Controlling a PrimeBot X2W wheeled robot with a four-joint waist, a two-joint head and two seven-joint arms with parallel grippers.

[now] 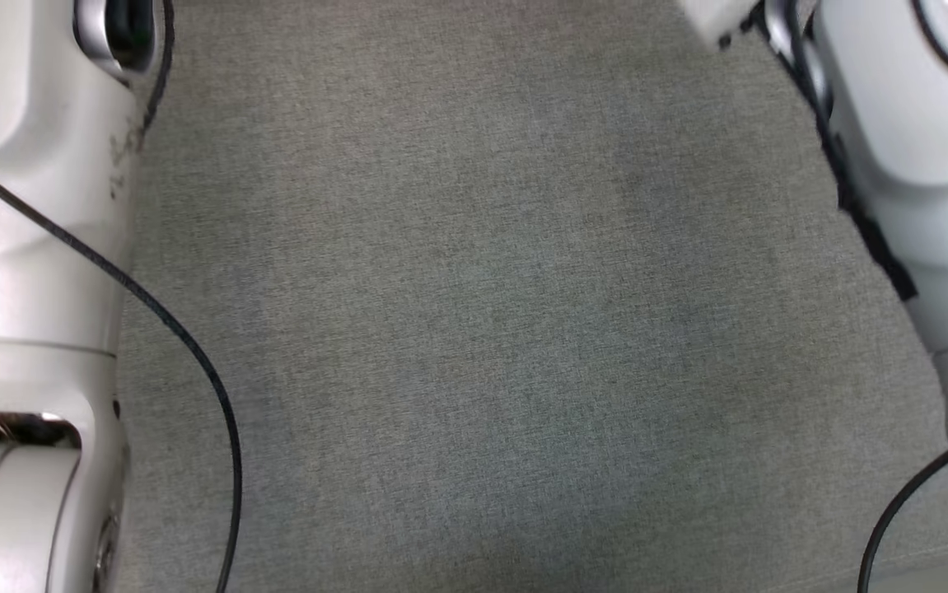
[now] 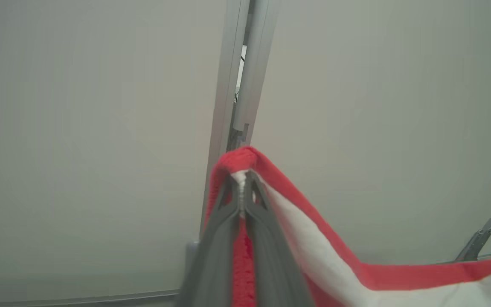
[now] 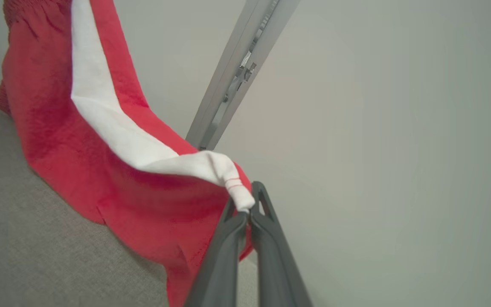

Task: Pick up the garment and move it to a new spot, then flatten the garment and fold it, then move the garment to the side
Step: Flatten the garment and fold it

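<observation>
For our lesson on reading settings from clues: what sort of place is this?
Probably a lab test booth rather than a home: bare pale wall panels joined by a metal post, and a grey fabric-covered work surface.

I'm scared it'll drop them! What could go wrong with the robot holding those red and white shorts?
The right hand pinches only the white corner of the shorts; it could slip out.
The left hand grips just a thin edge.
The hanging cloth might bunch on the grey surface when lowered.
</observation>
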